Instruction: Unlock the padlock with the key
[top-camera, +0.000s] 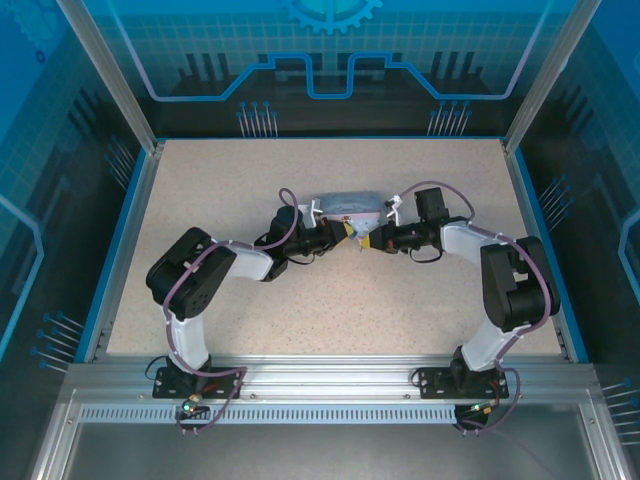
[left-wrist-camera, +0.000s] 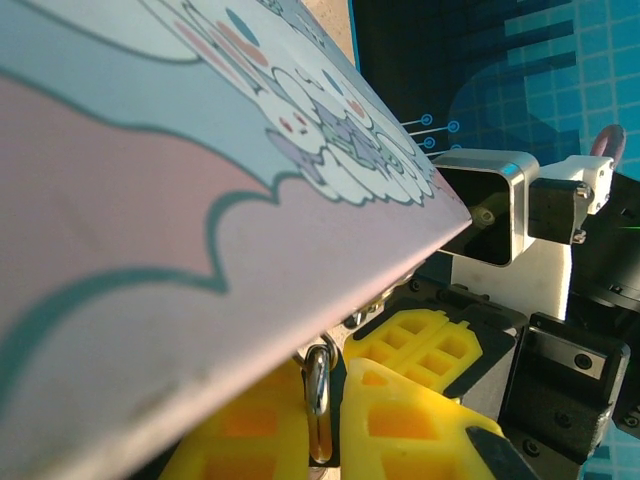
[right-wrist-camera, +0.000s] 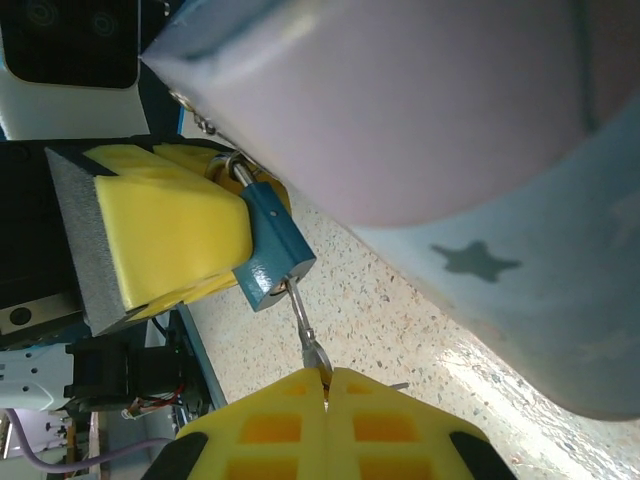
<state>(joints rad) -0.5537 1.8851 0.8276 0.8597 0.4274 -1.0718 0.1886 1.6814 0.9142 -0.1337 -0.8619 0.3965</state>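
A: Where is the padlock (right-wrist-camera: 268, 245)?

B: Around the middle of the counter (top-camera: 300, 320), slightly toward the far edge. It sits against the near side of the pale blue tin (top-camera: 345, 203), with its shackle right at the tin's rim.

A: Which way does it point?

B: In the right wrist view its long axis slants from the shackle at upper left down to the keyhole face at lower right. That face is turned toward the right fingers (right-wrist-camera: 270, 435).

A: What holds it?

B: The left fingers (right-wrist-camera: 170, 225) are clamped on the blue body from the side.

A: And the key (right-wrist-camera: 303, 330)?

B: It is nearly in line with the lock. Its thin shaft meets the keyhole face and runs down to the right fingers, which are pressed together on its head. How deep it sits I cannot tell.

A: And from above?

B: The two pairs of fingers meet tip to tip just beside the tin. Lock and key lie between them, roughly parallel to the counter's near edge.
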